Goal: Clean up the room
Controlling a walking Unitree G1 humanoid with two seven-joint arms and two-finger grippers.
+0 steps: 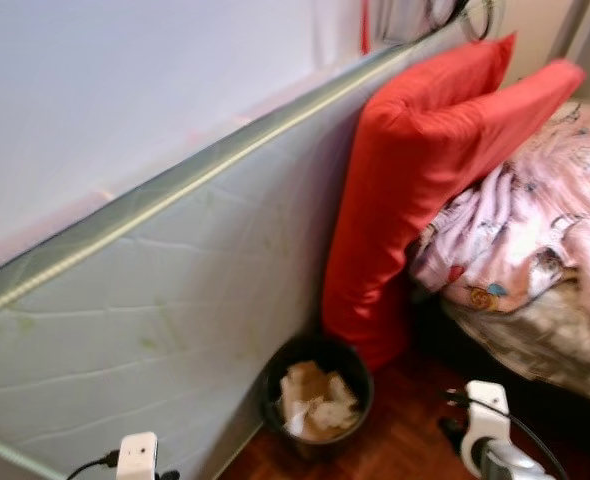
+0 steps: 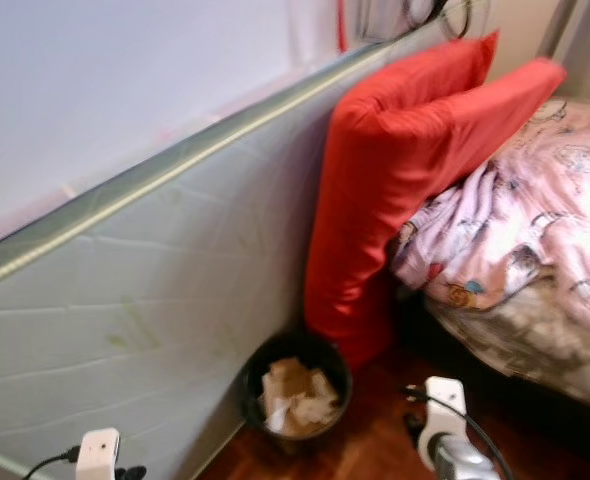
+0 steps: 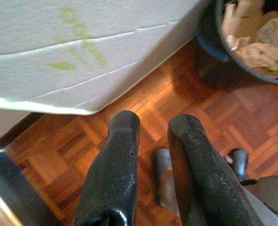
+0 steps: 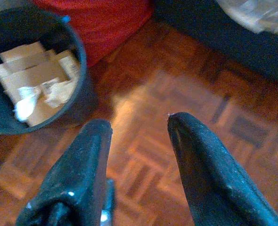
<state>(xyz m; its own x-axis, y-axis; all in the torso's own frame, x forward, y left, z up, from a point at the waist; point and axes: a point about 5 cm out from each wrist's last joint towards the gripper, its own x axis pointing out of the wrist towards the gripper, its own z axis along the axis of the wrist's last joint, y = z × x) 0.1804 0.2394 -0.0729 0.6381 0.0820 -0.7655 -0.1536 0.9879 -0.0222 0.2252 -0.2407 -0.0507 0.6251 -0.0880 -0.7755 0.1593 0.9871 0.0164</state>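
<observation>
Already some cleanup seems done: dark bin (image 1: pixel 316 398) on the wood floor (image 4: pixel 186 99), beside the red pillows (image 1: pixel 415 170), holds crumpled paper (image 4: pixel 37 80). Left end effector (image 3: pixel 153 125) narrowly parted, right end effector (image 4: pixel 139 127) wide; both empty. Bed w/ rumpled blanket (image 1: pixel 535 230) prob still needs tidying.

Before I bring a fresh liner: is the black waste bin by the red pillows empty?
No, the black waste bin holds crumpled paper and cardboard pieces, standing on the wood floor below the red pillows.
</observation>
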